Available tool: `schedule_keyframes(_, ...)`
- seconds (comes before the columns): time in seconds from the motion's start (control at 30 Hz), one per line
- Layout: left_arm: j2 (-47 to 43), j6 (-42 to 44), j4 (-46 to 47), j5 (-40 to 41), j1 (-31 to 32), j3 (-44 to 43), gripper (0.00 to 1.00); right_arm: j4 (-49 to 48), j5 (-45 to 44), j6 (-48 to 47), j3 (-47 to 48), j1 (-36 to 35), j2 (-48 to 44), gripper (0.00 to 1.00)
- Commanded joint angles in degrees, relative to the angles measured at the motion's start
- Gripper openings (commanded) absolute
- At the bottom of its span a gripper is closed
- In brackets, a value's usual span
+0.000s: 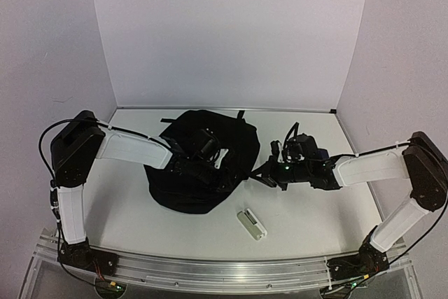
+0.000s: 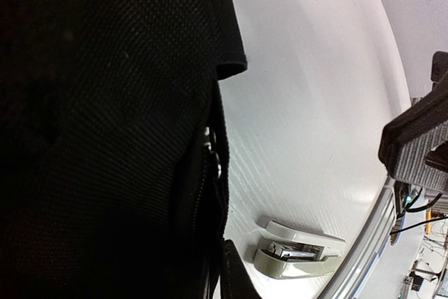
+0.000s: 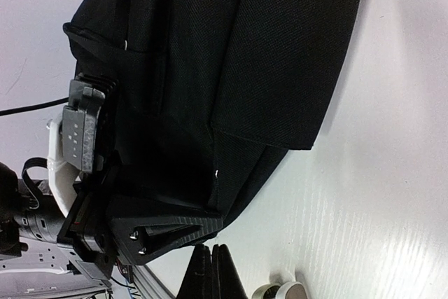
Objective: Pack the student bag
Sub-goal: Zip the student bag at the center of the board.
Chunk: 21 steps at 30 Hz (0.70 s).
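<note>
Student bag: black, slumped at the middle of the worktop, between the two arms.
Left gripper: on top of the bag, against its black fabric; its jaws are hidden, so I cannot tell their gap.
Right gripper: fingers pressed together at the bag's right edge, nothing visible between them.
Stapler: pale, lying near the bag's front, apart from it.

From above and behind we overlook the whole table; our wrist views sit close against the student bag — both catch the pale stapler low in frame.
</note>
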<state>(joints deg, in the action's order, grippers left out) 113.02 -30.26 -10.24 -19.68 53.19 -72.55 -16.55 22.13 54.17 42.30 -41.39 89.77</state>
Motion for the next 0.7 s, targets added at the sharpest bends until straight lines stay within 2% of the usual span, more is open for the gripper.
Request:
schedule_keyframes(0.0,-5.33,-0.32,1.93,1.61,-0.45,0.82,0.02,-0.59,-0.59,-1.29,1.69,0.16,0.75,0.0)
schedule_keyframes(0.13,-7.01,0.31,1.85,1.94,-0.6,1.69,0.0,-0.49,-2.18,-2.31,3.37,-0.45,2.42,0.0)
schedule_keyframes(0.53,-7.83,0.27,1.56,-1.77,-0.98,1.39,0.0,9.52,-17.5,-14.42,14.68,-3.02,13.26,0.34)
schedule_keyframes(0.67,-7.97,0.3,1.21,-2.38,-1.07,1.18,0.0,10.66,-20.16,-16.85,17.9,-3.6,16.4,0.38)
